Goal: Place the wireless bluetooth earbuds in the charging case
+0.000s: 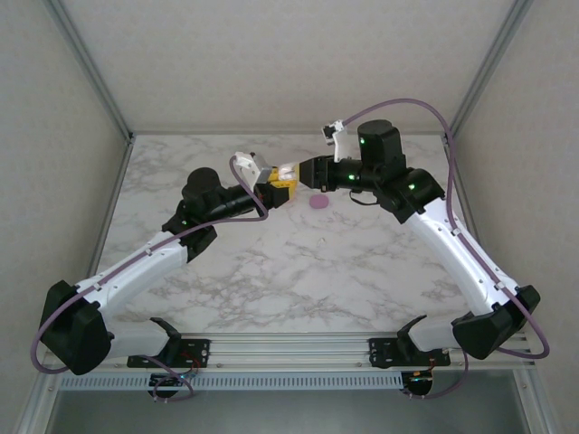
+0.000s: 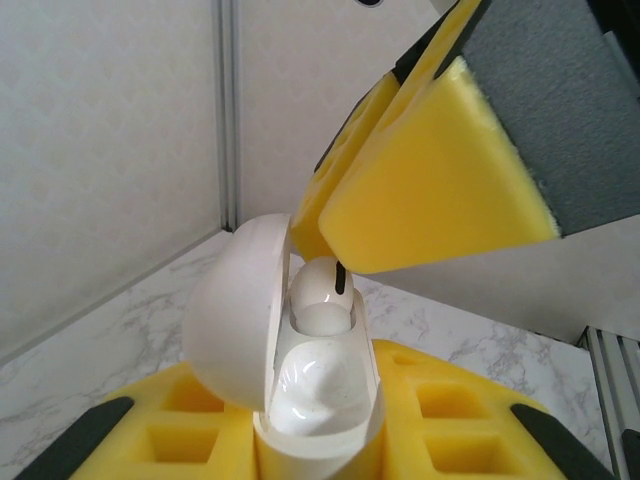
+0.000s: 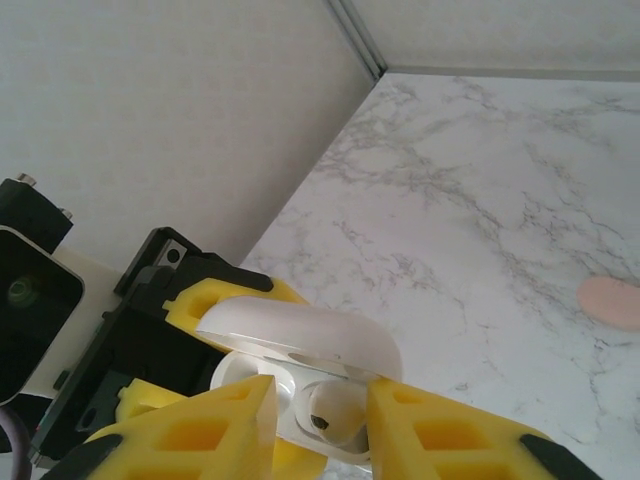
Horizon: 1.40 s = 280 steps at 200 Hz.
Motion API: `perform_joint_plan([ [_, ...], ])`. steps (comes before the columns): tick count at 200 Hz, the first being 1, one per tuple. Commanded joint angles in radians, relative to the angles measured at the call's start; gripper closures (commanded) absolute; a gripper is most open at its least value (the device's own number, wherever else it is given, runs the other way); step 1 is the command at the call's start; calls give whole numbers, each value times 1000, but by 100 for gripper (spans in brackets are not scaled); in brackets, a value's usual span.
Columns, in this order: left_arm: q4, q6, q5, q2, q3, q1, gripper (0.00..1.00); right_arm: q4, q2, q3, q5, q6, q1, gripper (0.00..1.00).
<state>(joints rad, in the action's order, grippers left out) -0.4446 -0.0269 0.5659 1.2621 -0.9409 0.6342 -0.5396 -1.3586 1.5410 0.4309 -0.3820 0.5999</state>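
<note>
**White bud at the mouth of the open case**

Charging case [image 2: 320, 400]: glossy white, rounded, lid hinged open. It is off the marble table [image 1: 271, 262], clamped between the left gripper [image 2: 320, 445] pads. White earbud [image 2: 320, 283]: small and smooth, sitting in a case well. The right wrist view adds a dark spot on the bud. The right gripper [image 3: 320, 435] fingers flank the bud; cannot tell if they pinch it. From the top, both grippers hide most of the case. A pinkish oval item [image 1: 320, 202] on the marble is too small to identify.

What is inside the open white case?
One white earbud sits in a socket of the case. The other socket is in view and empty.
</note>
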Motion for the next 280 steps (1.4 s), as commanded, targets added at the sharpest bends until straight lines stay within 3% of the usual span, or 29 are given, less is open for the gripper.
perform_joint_plan([
  [1, -20, -14, -3, -25, -24, 10, 82, -30, 17, 33, -137, -25, 0, 71],
  [15, -19, -16, -3, -27, -23, 9, 82, -45, 27, 23, -198, -30, 0, 70],
  [65, -3, -31, -18, -38, -14, 8, 82, 19, 118, -28, -150, 5, -7, 57],
  [108, 5, -47, -44, -62, 2, 9, 81, -99, 136, -79, -278, -31, -116, 59],
  [136, 23, -69, -74, -97, 21, 9, 81, -225, 63, -149, -318, -142, -222, 60],
  [164, 30, -76, -95, -130, 43, 7, 80, -283, -67, -208, -268, -167, -233, 59],
  [215, 33, -77, -92, -135, 50, 6, 80, -167, -282, -346, -140, -297, -181, 54],
  [280, 30, -78, -89, -129, 48, 4, 80, -117, -458, -317, -180, -374, -98, 49],
])
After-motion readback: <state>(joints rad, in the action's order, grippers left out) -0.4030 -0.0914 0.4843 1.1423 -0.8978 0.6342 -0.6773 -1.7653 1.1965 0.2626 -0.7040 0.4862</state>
